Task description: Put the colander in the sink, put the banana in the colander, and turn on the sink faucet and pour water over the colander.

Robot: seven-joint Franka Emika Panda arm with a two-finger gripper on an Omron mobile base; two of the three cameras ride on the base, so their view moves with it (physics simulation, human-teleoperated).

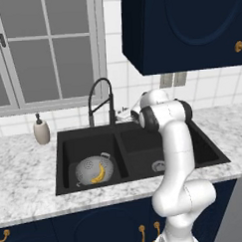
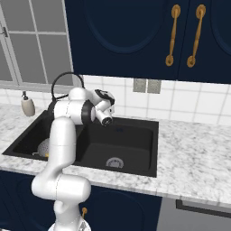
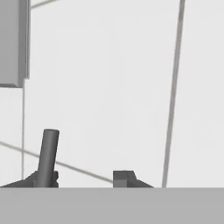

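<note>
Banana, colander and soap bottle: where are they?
banana [image 1: 98, 173], left base view, middle of its yellow curve
colander [image 1: 85, 170], left base view, holey inside wall
soap bottle [image 1: 41, 132], left base view, beige body

The banana lay in the colander in the sink's left basin, the faucet behind, a dispenser farther left on the desk.

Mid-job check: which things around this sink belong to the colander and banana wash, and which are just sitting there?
Belongs to the job:
colander, in the left basin
banana, lying in the colander
sink
sink faucet, no water running

Just there:
soap dispenser on the counter
window
wall cabinets
wall outlet
</note>
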